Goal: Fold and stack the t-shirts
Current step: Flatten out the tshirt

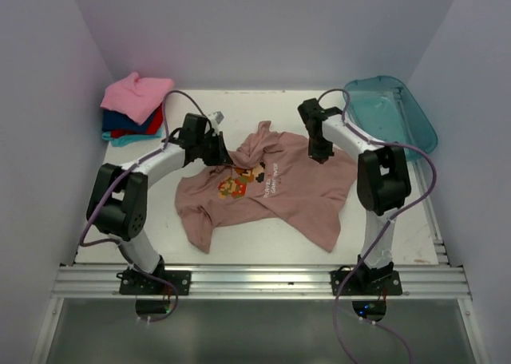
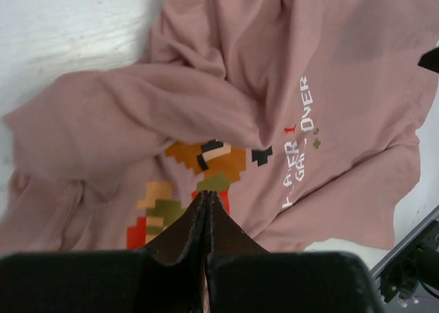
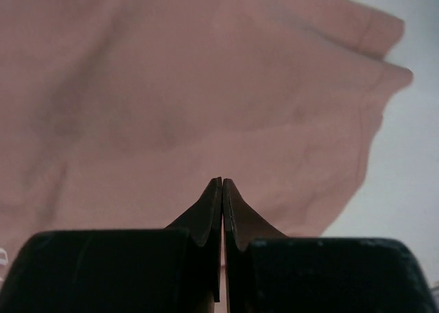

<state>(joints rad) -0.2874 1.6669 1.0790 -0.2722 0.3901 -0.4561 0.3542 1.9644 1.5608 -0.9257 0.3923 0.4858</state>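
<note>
One dusty pink-brown tee (image 1: 271, 192) lies rumpled, print up, mid-surface (image 1: 399, 236). Four folded tees (image 1: 134, 108) are stacked at the far-left corner: pink, red, blue, teal. Left gripper (image 2: 207, 196) is over the print and right gripper (image 3: 221, 182) over plain cloth. Both jaws are pressed together; cannot tell if fabric is pinched. One teal tub (image 1: 391, 112) sits far right.
</note>
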